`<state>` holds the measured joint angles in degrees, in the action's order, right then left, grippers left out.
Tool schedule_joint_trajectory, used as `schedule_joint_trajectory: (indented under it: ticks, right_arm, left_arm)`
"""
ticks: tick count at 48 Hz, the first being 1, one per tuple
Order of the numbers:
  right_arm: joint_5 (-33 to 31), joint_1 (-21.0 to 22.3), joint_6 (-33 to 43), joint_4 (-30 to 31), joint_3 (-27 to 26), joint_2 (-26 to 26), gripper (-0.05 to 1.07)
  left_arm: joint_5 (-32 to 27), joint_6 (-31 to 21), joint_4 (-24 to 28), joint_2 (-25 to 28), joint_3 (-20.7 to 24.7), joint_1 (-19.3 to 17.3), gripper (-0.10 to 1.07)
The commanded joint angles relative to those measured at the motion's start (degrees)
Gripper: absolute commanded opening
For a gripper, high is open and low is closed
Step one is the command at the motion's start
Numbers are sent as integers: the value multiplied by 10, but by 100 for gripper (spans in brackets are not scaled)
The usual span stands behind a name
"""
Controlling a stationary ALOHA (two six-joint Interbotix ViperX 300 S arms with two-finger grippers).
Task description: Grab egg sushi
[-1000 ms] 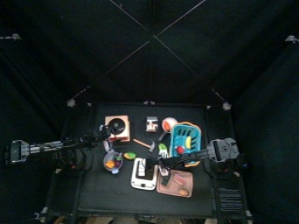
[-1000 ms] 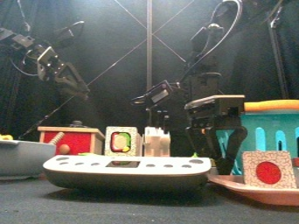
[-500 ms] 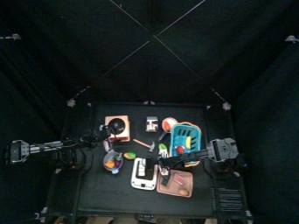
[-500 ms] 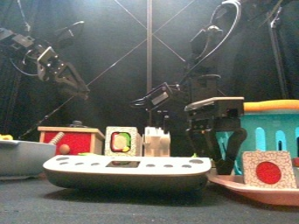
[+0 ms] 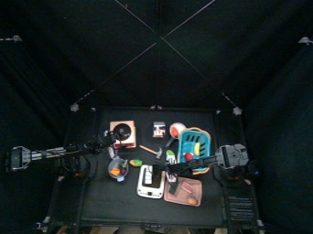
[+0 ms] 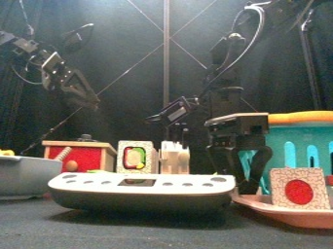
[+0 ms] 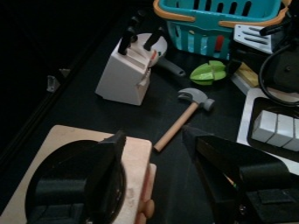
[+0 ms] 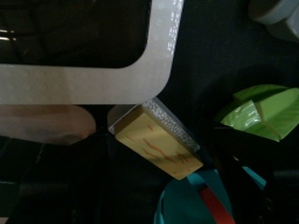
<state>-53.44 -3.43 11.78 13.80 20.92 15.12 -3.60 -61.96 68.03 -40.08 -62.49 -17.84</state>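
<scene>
The right gripper point(image 6: 240, 146), jaws wide and holding nothing, hangs over the egg sushi point(image 8: 163, 140), which lies between the white scale point(image 8: 82, 52) at its 10 o'clock and a green leaf point(image 8: 264, 109) at 2. A teal basket point(image 6: 302, 141) crowds its right. The left gripper point(image 7: 163, 179), also wide, hovers above a wooden toy stove, with a toy hammer point(image 7: 184, 115) and knife block point(image 7: 128, 70) beyond.

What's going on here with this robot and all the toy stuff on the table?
The right gripper hangs open, low over the cluttered table, with the egg sushi, a yellow block, right below it and not yet grabbed. The left arm rests raised at the table's left side, its gripper above a wooden toy stove near a toy hammer.
</scene>
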Motion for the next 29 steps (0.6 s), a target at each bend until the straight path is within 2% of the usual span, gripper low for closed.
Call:
schedule_joint_trajectory:
  ticks: [1, 17, 22, 29]
  right_arm:
    - [0, 6, 1, -2, -7, -11, 101]
    - [0, 6, 1, -3, -6, -10, 101]
    - [0, 6, 2, -3, -6, -10, 94]
    - [0, 6, 4, -3, -6, -9, 78]
  left_arm:
    - [1, -1, 1, 0, 7, -2, 91]
    - [2, -1, 0, 1, 6, -2, 91]
    - [1, -1, 0, 1, 6, -2, 91]
    - [1, -1, 0, 0, 6, -2, 91]
